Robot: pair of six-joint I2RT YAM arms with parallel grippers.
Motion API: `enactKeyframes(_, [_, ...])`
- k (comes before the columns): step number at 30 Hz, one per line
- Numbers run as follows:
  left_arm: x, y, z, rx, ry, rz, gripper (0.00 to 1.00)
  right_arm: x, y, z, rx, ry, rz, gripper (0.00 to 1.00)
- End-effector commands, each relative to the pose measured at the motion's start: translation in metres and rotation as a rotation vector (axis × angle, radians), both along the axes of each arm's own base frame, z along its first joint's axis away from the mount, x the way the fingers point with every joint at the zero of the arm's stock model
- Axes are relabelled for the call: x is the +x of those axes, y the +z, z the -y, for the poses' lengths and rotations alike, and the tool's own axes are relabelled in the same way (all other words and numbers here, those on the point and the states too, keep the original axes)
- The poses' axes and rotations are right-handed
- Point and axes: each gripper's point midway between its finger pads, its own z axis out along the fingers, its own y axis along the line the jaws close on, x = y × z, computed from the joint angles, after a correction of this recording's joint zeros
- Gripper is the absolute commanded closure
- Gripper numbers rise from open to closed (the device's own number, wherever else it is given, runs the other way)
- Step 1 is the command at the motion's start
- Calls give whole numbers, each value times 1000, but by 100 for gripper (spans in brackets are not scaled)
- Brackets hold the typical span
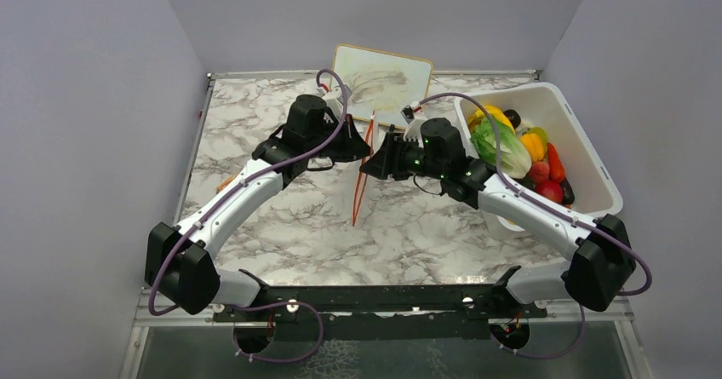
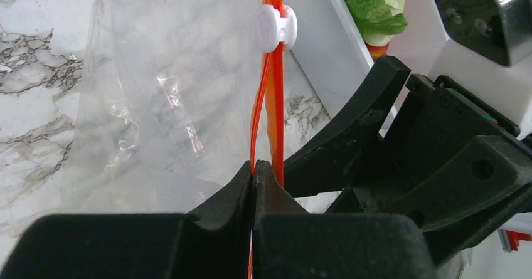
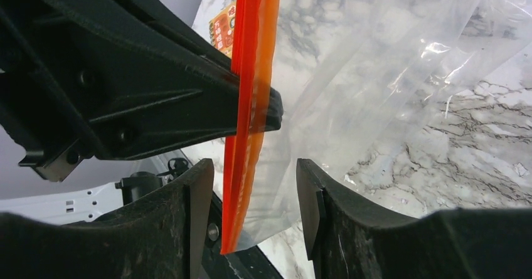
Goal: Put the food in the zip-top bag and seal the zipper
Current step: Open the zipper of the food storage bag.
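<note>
The white tub (image 1: pixel 596 162) stands to the outer side of the right pincer (image 3: pixel 254 166) and holds all the food in view: green lettuce (image 1: pixel 501 145), a yellow banana (image 1: pixel 494 115), an orange pepper (image 1: pixel 534 145) and red pieces (image 1: pixel 549 190), piled against one another.

The zip-top bag (image 2: pixel 157 103) is held edge-on between the two pincers. Its clear film spreads away from the left pincer (image 2: pixel 254 169), and the marble desk (image 1: pixel 426 226) shows through it. The left pincer is clenched on the zipper (image 3: pixel 248 135), tips pressed flat on the red-orange strip. The right pincer is released: its fingers (image 3: pixel 313 210) stand apart on either side of the same strip, just next to the left pincer's tips, without pinching it. Ahead of the left pincer a white slider (image 2: pixel 276 28) sits on the strip. Between slider and tips the two orange tracks part slightly.

The pincers meet almost tip to tip. The tub's long rim runs just beside the right arm. A pale board (image 1: pixel 379 77) leans on the back wall beyond both pincers. A small orange card (image 3: pixel 223 28) lies on the desk past the left pincer. The side walls are well apart from both.
</note>
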Motion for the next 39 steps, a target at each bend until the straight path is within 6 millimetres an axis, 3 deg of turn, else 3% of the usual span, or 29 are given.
enactKeyframes(1, [-6, 18, 3, -62, -26, 29, 100, 5, -1, -8, 31, -8, 11, 50])
enactKeyframes(6, [-8, 19, -1, -47, -23, 43, 100, 16, -13, 12, -45, -106, 51, 62])
enactKeyframes(12, [-8, 20, -9, 3, -8, 64, 100, 28, -14, 39, -120, -219, 142, 76])
enactKeyframes(19, [-5, 23, -16, 52, -1, 102, 100, 31, -11, 45, -148, -229, 191, 98])
enactKeyframes(23, [8, 20, -37, 208, 44, 150, 100, 39, -8, 62, -206, -307, 220, 99])
enactKeyframes(28, [23, 14, -73, 408, 167, 169, 97, 43, 11, 86, -224, -401, 293, 99])
enactKeyframes(30, [24, 17, -75, 405, 183, 170, 96, 39, 16, 79, -186, -368, 304, 99])
enactKeyframes(33, [15, 18, -55, 327, 96, 147, 89, 29, 20, 55, -82, -271, 272, 99])
enactKeyframes(36, [1, 27, -27, 194, -33, 125, 75, 20, 29, 34, 35, -199, 228, 99])
enactKeyframes(39, [-12, 31, -9, 82, -116, 112, 58, 20, 34, 25, 99, -189, 206, 99])
